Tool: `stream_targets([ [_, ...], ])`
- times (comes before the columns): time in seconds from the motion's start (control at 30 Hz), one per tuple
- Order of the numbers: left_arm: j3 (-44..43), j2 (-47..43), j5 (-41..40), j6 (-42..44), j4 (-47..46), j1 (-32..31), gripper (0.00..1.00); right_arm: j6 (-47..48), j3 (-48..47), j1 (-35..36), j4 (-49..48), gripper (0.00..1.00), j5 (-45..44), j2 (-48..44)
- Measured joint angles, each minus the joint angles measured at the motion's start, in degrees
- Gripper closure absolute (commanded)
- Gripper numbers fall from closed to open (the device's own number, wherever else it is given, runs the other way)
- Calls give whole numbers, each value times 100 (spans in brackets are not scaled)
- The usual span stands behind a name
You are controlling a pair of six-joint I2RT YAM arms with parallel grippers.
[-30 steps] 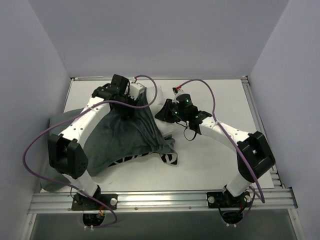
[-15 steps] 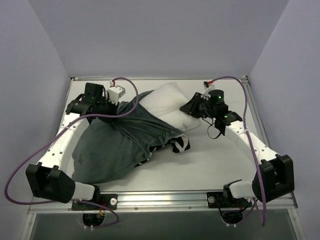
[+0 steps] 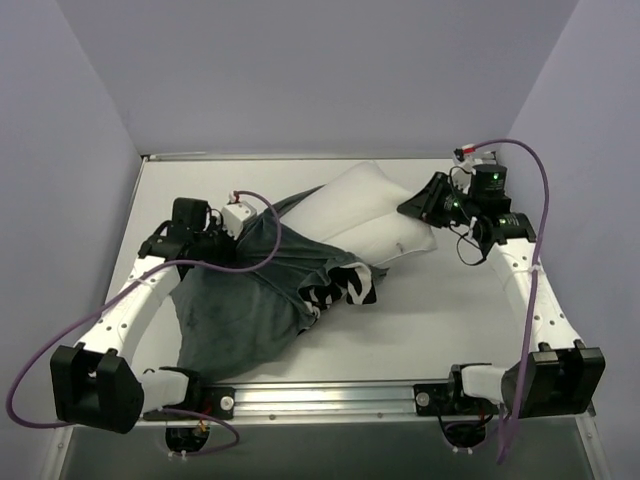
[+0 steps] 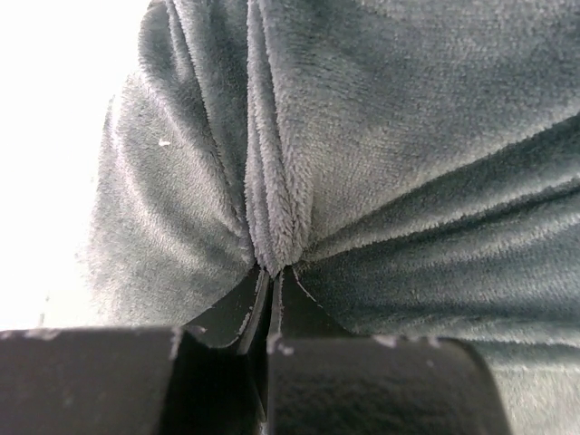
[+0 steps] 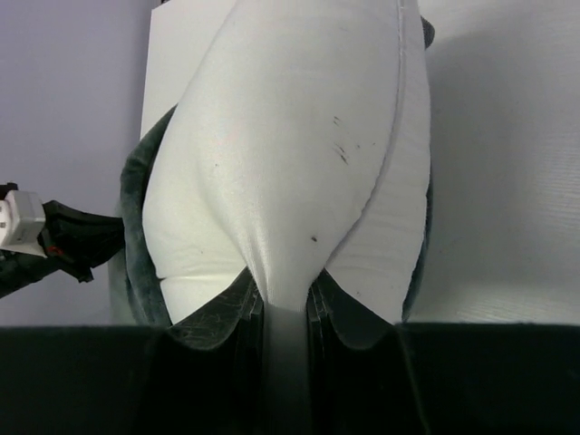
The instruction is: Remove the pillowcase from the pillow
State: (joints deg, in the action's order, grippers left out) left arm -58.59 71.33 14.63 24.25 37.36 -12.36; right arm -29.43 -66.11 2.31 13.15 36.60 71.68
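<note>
So, the left jaws are clenched on a bunched fold of the pillowcase (image 3: 245,300), grey side out, which sprawls from the middle of the surface (image 3: 450,320) toward its near-left corner. The right jaws are pinching the middle of one end of the pillow (image 3: 365,205), which lies slanted toward the far-right corner, its other end tucked inside the cover where zebra stripes peek out.
</note>
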Motion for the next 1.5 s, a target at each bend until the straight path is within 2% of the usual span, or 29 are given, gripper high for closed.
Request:
stream_targets([
  [0.03,68,-4,4,90,-103,28,95,-26,-11,0,11,100,0,-39],
  [0.07,68,-4,11,179,-129,59,88,-70,13,61,7,100,-13,-81],
  [0.13,-136,24,63,330,68,153,64,-186,177,527,-201,100,-463,-162],
  [0.17,-341,52,15,376,302,223,39,-238,295,901,-378,100,-837,-195],
  [0.27,-1285,260,-44,343,935,420,17,-472,660,1875,-896,100,-1679,-210],
  [0.4,-2645,551,7,236,1438,81,13,-1040,1104,2378,-1394,100,-2135,-188],
  [0.5,-3342,638,-109,131,1537,-883,13,-1357,1119,2597,-1637,100,-2409,-122],
  [0.57,-3574,638,-50,92,1574,-1727,8,-1510,1119,2627,-1814,100,-2461,-76],
  [0.63,-3676,638,181,46,1646,-2492,4,-1596,1082,2610,-1923,100,-2457,48],
  [0.73,-3646,660,232,57,1801,-3220,3,-1641,925,2509,-1985,100,-2426,358],
  [0.9,-3088,1023,-715,341,1794,-4454,3,-1668,723,2361,-2055,100,-2330,732],
  [0.97,-2817,1268,-1078,468,1725,-4721,3,-1670,688,2352,-2072,100,-2310,774],
  [1.0,-2675,1384,-1305,516,1613,-4765,9,-1670,682,2354,-2072,100,-2306,774],
  [1.03,-2522,1480,-1550,553,1458,-4767,19,-1672,680,2354,-2070,100,-2302,774],
  [1.07,-2389,1563,-1784,597,1300,-4750,40,-1674,675,2354,-2070,100,-2299,774],
  [1.17,-2017,1676,-2339,697,813,-4717,78,-1676,675,2326,-2063,100,-2284,774],
  [1.2,-1930,1661,-2444,734,728,-4715,98,-1676,675,2295,-2061,100,-2271,774],
  [1.37,-1600,1316,-2354,787,649,-4725,98,-1681,671,1941,-2037,100,-1882,774],
  [1.5,-1126,774,-2031,946,894,-4712,98,-1572,350,1263,-1620,100,-1421,811],
])
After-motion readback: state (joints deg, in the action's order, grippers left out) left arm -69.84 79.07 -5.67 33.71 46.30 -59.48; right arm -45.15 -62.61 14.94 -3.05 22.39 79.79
